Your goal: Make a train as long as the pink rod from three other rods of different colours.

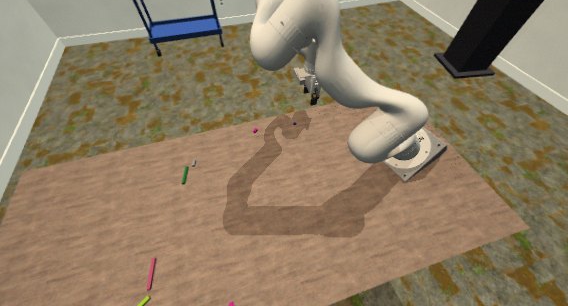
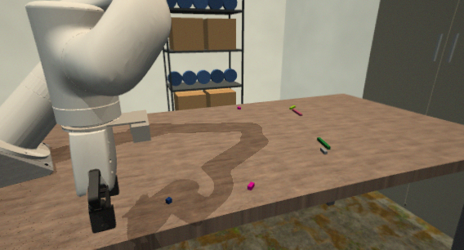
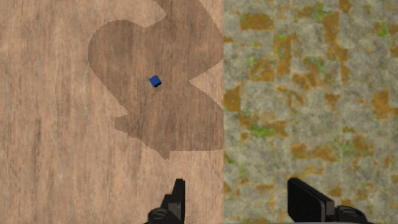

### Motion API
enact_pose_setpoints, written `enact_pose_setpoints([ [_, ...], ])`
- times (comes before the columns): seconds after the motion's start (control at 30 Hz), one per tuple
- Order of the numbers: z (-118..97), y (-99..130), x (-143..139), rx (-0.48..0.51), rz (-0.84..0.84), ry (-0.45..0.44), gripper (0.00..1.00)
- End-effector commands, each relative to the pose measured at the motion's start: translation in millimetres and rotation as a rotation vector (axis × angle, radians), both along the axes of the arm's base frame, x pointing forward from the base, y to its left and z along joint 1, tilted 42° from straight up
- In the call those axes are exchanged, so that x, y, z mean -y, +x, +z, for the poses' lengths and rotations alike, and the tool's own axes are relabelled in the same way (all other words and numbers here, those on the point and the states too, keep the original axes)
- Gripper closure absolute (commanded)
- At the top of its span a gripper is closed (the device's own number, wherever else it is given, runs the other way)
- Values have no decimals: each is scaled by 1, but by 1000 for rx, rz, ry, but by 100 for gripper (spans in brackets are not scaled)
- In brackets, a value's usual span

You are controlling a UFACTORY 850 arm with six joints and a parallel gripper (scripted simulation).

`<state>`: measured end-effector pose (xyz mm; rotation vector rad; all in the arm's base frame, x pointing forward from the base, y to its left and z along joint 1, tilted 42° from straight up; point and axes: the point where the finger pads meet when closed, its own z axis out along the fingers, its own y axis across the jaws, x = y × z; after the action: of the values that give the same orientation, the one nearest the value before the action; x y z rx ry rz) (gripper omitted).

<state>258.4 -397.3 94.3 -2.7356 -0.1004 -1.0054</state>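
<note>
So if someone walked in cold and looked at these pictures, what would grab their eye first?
Probably the big white arm looping above the wooden table and throwing a dark shadow across it. Next, its open gripper, empty, hanging right over the table's edge, with the tiny blue rod lying in the shadow nearby. After that, the other coloured rods scattered far apart: a magenta one, then the green and grey close together.

We see an arm [image 1: 320, 46] of smooth, cream-white rounded segments, thick and tubular, with faint seam lines ringing the joints. It rises from a grey square base plate [image 1: 419, 156] with a pale ring. A light grey boxy bracket [image 2: 136, 125] juts from the wrist. The gripper [image 3: 250, 202] is black, with flat, blocky fingers.
</note>
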Motion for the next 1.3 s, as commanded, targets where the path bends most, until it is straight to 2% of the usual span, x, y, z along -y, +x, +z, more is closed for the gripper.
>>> enact_pose_setpoints([
  [0.0,0,0,1,0,-1,-1,0],
  [1.0,1,1,1,0,-1,-1,0],
  [1.03,5,6,3,-1,-1,-2,0],
  [1.1,28,34,9,-6,0,-4,0],
  [1.2,31,39,10,-6,0,-4,0],
  [1.23,51,63,12,-8,-1,-5,0],
  [1.27,55,68,12,-8,-1,-5,0],
])
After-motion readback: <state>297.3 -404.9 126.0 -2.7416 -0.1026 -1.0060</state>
